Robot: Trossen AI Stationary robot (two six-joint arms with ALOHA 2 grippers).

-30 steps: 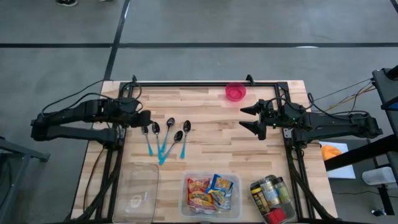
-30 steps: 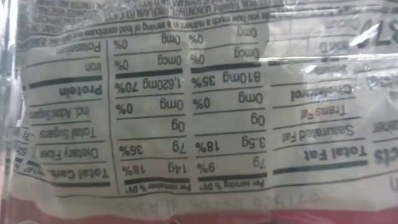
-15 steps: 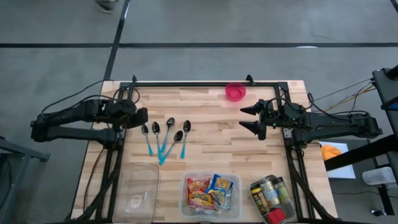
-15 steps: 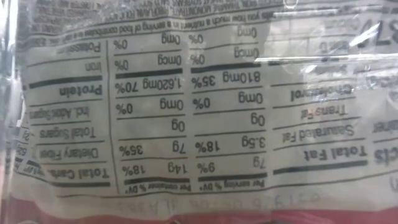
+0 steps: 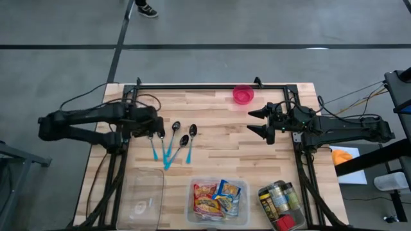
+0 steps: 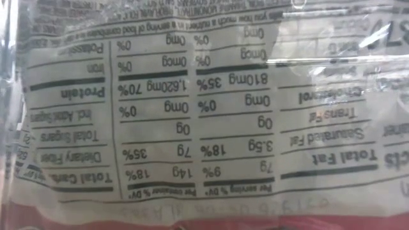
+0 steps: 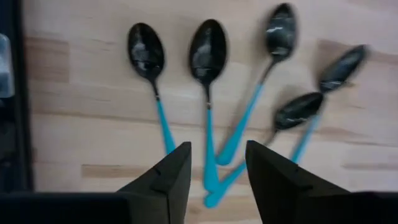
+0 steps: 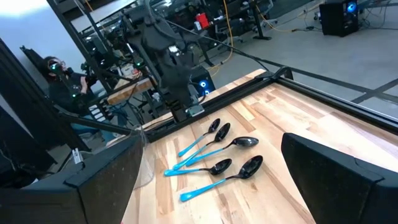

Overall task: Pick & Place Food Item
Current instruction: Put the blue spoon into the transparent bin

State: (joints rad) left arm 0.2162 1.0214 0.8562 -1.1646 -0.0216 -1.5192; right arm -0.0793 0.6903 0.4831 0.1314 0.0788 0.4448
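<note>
Several food packets [image 5: 216, 196] lie in a clear tub [image 5: 192, 215] at the table's near edge. In the low view, one packet's nutrition label [image 6: 192, 108] fills the picture and hides everything behind it. My left gripper [image 5: 155, 130] points down over the left side of a fan of black spoons with blue handles [image 5: 174, 142]. Its fingers are open [image 7: 217, 167] above the handles and touch nothing. My right gripper [image 5: 257, 122] waits level and open at the table's right [image 8: 211, 180], far from the packets.
A pink bowl [image 5: 243, 95] stands at the far edge. A tub of spice jars [image 5: 281, 205] sits at the near right, and an empty clear tub [image 5: 145, 195] at the near left. A black frame rail [image 5: 212, 86] runs along the far edge.
My left gripper has swung a little toward the table's near edge and tipped from a slant to pointing down. It now stands over the left spoons. The spoons and packets have not moved.
</note>
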